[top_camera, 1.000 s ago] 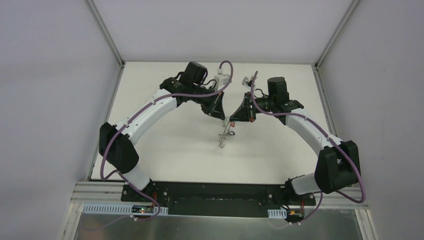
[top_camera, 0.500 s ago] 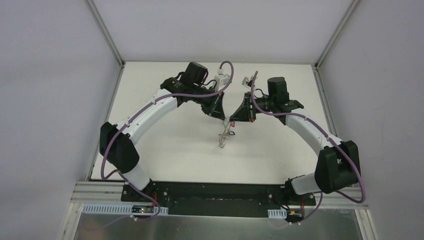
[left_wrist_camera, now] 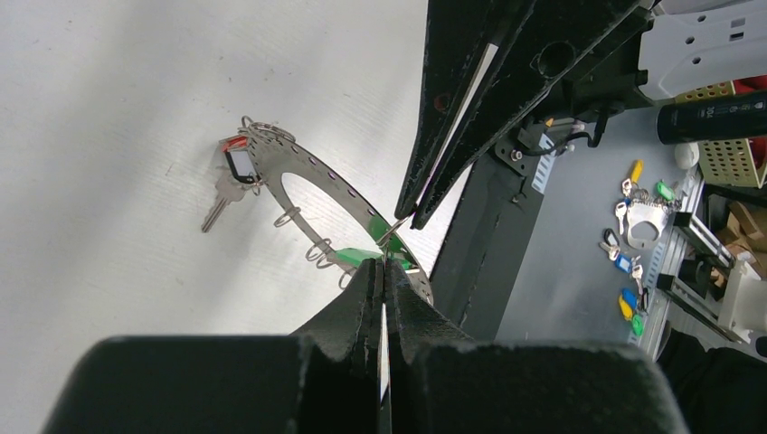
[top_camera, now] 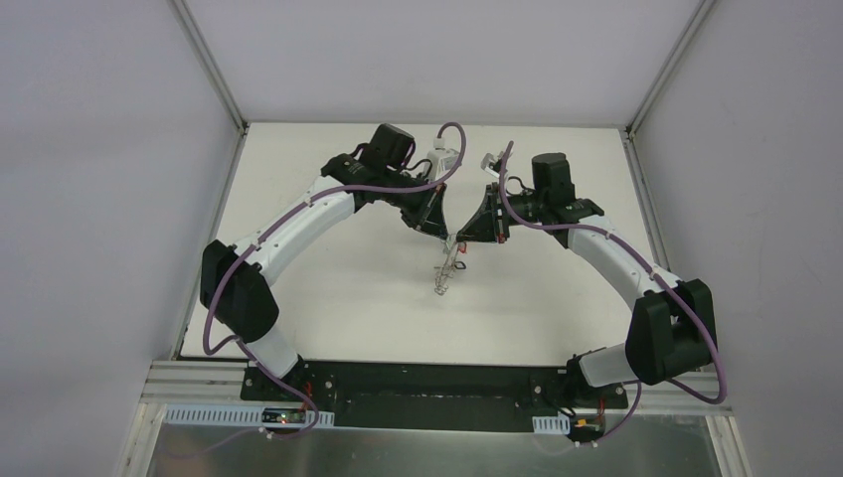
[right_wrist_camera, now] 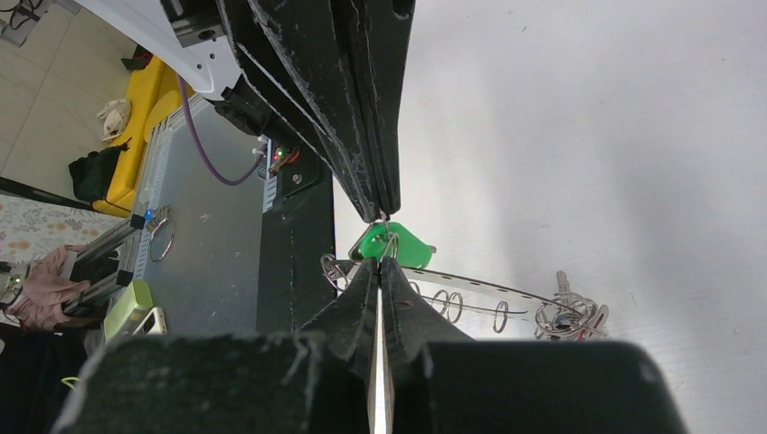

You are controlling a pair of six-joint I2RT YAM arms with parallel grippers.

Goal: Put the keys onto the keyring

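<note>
Keyring (top_camera: 447,268) tilted — my left gripper (left_wrist_camera: 383,264) and right gripper (right_wrist_camera: 380,262) both pinch its one-o'clock end; green key (right_wrist_camera: 404,246) there.

Left arm (top_camera: 298,214) and right arm (top_camera: 608,250) arched inward, fingers (left_wrist_camera: 362,303) pinched closed, tips nearly touching.

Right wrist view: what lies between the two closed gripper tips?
A small wire loop at the keyring rim, the green key head beside it. Left wrist view agrees.
</note>
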